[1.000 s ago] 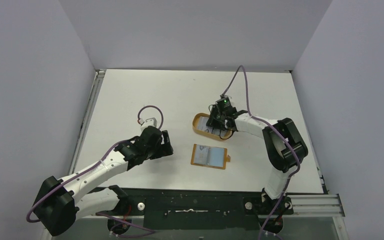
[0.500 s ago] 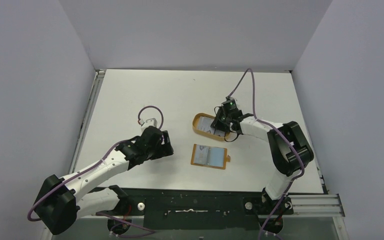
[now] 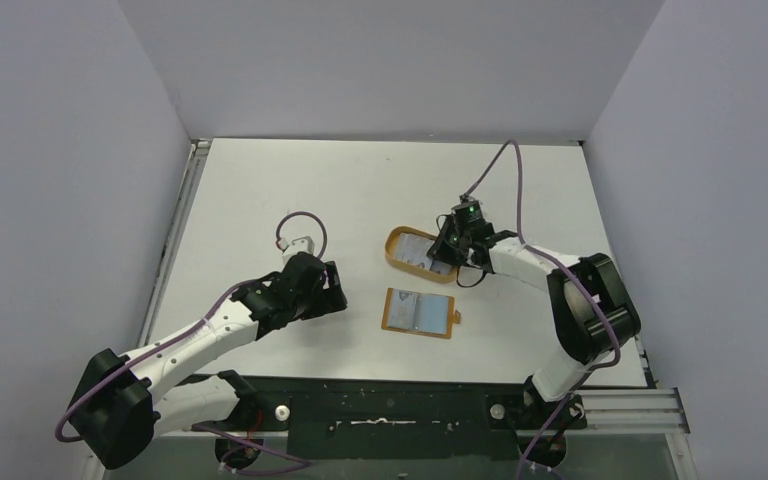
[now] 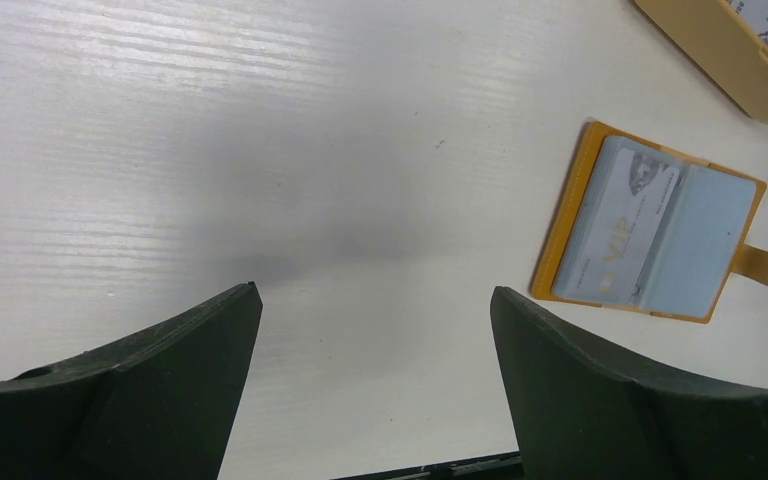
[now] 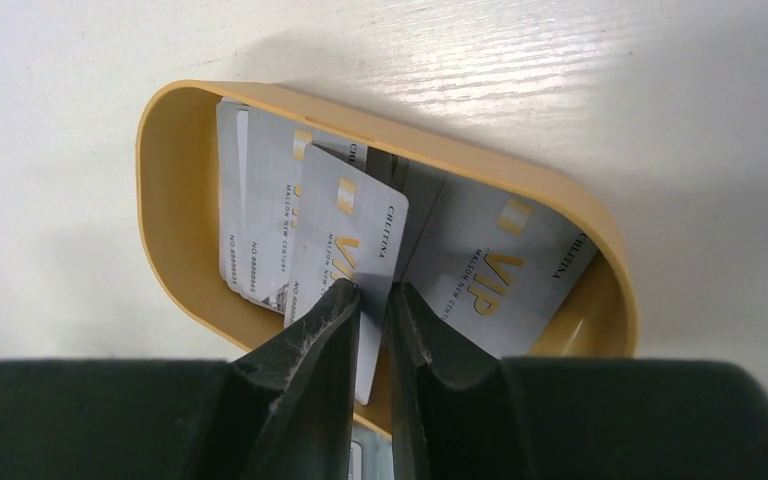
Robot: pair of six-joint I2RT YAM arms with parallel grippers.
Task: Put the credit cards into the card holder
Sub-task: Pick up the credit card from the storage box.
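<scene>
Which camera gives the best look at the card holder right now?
Left wrist: the card holder lies open, large in frame, VIP card in one pocket, snap tab visible. Top external shows it small. Right wrist is aimed at the tray of credit cards instead.

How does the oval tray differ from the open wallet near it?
The tray is oval with a raised rim; the card holder is flat, rectangular, lying open. The tray holds several loose, overlapping credit cards; the card holder shows one tucked in a pocket. The right end effector pinches one card at the tray; nothing touches the card holder. Both are orange-tan.
</scene>
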